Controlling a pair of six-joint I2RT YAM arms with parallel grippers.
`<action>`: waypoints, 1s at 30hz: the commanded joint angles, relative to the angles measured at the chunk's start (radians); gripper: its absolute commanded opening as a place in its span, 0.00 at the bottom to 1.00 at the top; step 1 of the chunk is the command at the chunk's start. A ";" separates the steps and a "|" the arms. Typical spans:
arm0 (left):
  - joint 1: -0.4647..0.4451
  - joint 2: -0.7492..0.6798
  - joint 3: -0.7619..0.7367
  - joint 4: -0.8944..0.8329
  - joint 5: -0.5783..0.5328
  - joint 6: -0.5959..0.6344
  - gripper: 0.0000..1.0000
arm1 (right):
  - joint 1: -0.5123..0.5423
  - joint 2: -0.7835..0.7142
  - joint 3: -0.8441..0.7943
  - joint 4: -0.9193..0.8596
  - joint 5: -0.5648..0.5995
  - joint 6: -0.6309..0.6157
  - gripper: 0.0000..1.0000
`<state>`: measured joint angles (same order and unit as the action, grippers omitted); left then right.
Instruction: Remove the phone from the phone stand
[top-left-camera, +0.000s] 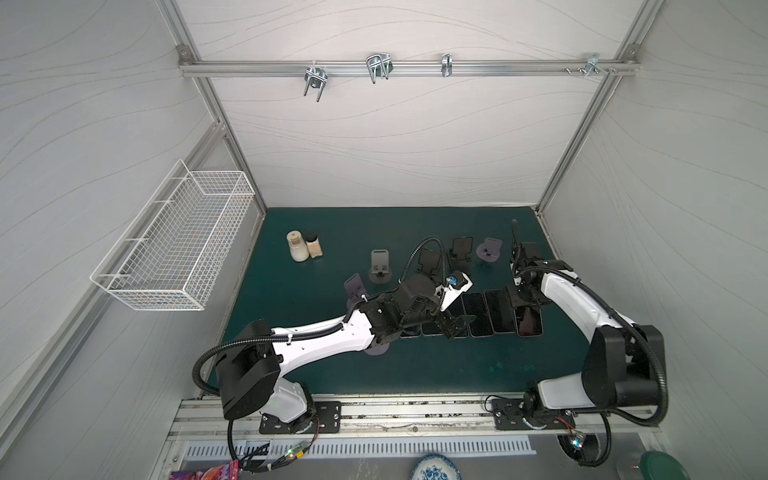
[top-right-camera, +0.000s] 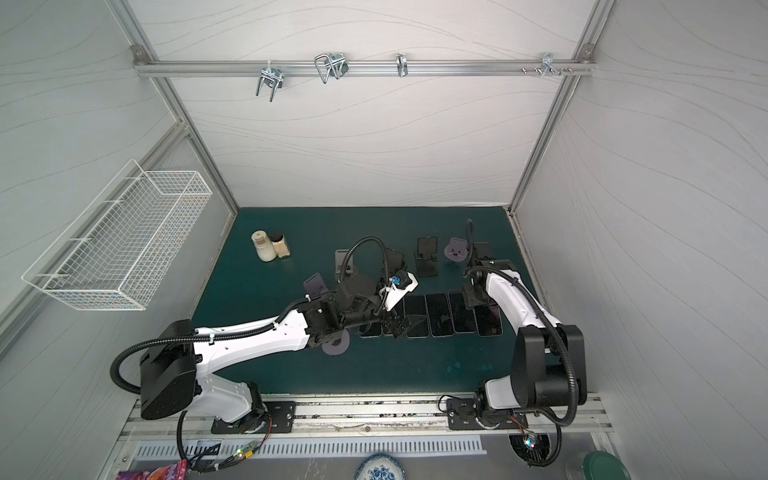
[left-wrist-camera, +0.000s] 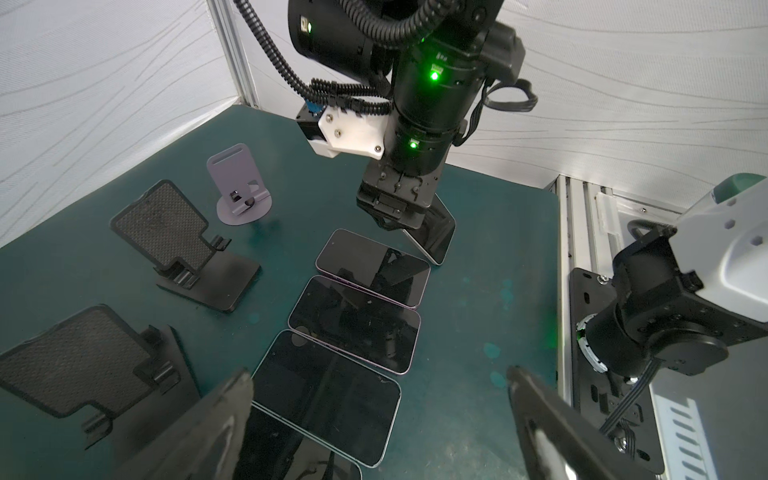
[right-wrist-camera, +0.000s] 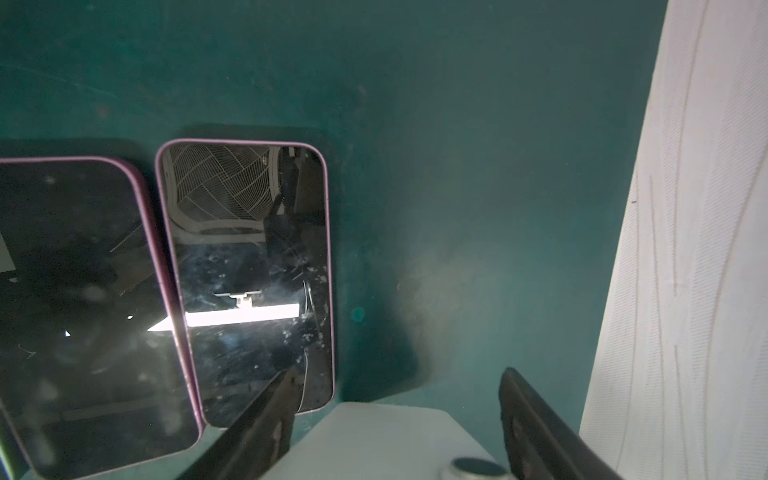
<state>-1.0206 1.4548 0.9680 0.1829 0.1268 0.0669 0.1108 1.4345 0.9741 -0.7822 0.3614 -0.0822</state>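
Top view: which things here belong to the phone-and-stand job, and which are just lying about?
Part of the job:
- phones lying flat in a row on the mat
- black stands
- purple stands
- grey stand

Just lying about:
- two jars
- wire basket on the wall
- metal hooks
- patterned plate
- green lid

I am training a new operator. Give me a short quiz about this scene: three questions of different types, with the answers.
1. True or false: a phone sits on the purple stand.
2. The phones lie on: A) the green mat; B) the wire basket; C) the black stands.
3. Fill in: the left gripper has its jaws ___.
Key: 1 false; 2 A; 3 open.
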 joint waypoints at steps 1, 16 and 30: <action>0.010 0.006 0.015 0.021 -0.008 -0.008 0.96 | -0.004 0.036 0.019 0.024 0.014 0.007 0.47; 0.033 0.017 0.015 0.026 0.024 -0.018 0.96 | -0.040 0.130 0.073 0.064 -0.015 -0.004 0.48; 0.033 0.035 0.011 0.048 0.071 -0.042 0.96 | -0.086 0.211 0.115 0.117 -0.036 -0.050 0.48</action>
<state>-0.9905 1.4742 0.9680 0.1852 0.1757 0.0277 0.0364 1.6299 1.0630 -0.7265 0.3237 -0.1070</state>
